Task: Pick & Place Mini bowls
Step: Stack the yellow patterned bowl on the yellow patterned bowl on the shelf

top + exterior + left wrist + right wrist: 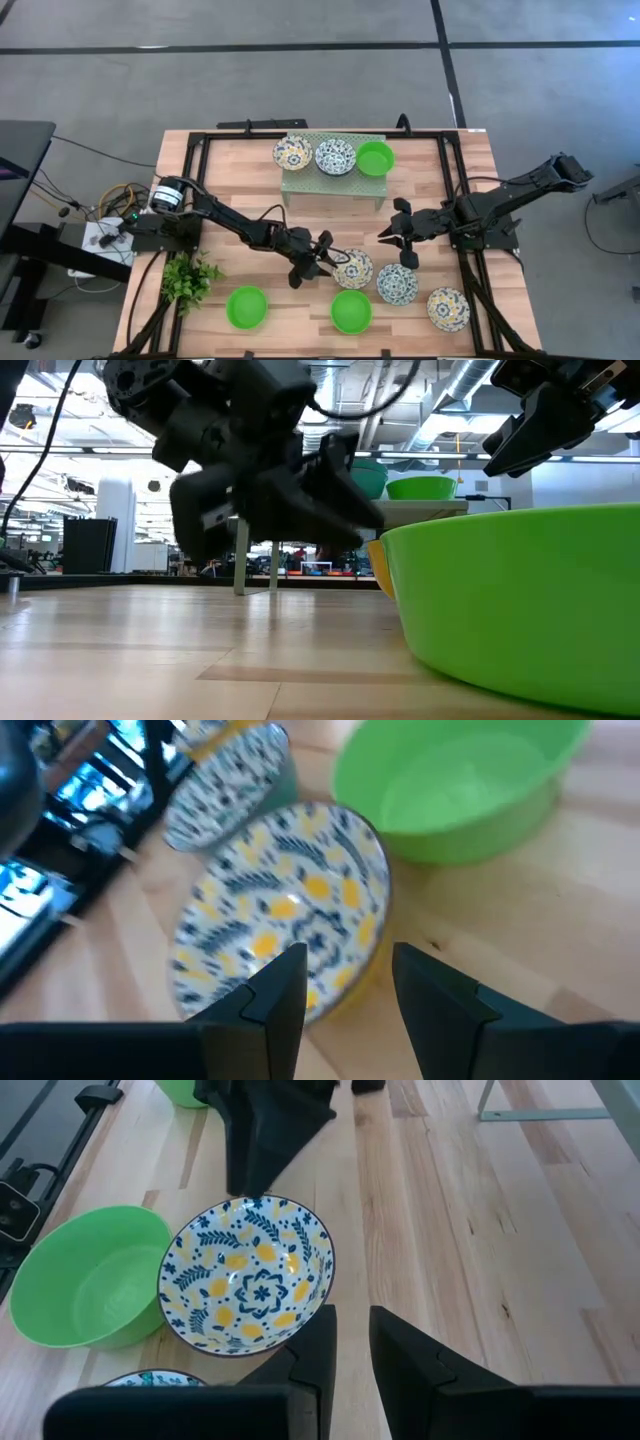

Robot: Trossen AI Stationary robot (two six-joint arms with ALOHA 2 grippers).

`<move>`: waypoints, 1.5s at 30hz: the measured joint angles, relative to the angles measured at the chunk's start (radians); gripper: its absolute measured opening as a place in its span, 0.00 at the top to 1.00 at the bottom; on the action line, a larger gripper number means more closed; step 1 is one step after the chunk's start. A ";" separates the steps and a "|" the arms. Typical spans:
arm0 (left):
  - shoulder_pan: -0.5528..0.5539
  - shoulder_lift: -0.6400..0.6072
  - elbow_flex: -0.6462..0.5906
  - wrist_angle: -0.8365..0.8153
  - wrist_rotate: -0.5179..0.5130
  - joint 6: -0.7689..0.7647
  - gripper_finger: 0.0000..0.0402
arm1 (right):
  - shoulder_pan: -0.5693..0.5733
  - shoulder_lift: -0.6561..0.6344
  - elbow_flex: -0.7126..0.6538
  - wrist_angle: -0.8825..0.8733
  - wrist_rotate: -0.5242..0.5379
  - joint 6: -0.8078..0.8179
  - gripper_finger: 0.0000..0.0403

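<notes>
Yellow-and-blue patterned mini bowl [285,910] sits on the wooden table [240,205], its near rim between the parted fingers of my left gripper [325,257]; nothing gripped. My left arm stretches rightward, low. My right gripper [398,238] hovers nearby, slightly open, empty.

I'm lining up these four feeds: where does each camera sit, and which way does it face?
High: overhead, straight down; both arms, rack.
Low: table height, level across; green bowl close, arms above.
Left wrist: past left gripper onto yellow-blue bowl.
Right wrist: past right gripper onto that same bowl, the shared thing.
</notes>
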 joint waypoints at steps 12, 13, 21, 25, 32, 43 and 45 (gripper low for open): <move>-0.003 0.064 0.003 0.009 -0.068 0.003 0.65 | 0.000 0.000 0.000 -0.074 0.000 0.082 0.98; -0.003 0.064 0.003 0.008 -0.079 0.003 0.67 | 0.000 0.000 0.000 -0.072 0.000 0.073 0.99; -0.003 0.064 0.003 0.002 -0.118 -0.010 0.96 | 0.002 0.000 0.000 -0.053 0.000 0.055 0.97; -0.012 0.060 0.003 0.003 -0.117 -0.064 0.96 | 0.002 0.000 0.000 -0.053 0.000 0.055 0.98; -0.077 -0.060 0.001 -0.069 -0.233 -0.201 0.96 | 0.002 0.000 0.000 -0.055 0.000 0.055 1.00; -0.125 -0.506 0.002 -0.419 -0.636 -0.241 0.96 | 0.002 0.000 0.000 -0.050 0.000 0.054 1.00; -0.119 -0.575 0.002 -0.460 -0.692 -0.240 0.97 | 0.002 0.000 0.000 -0.050 0.000 0.054 1.00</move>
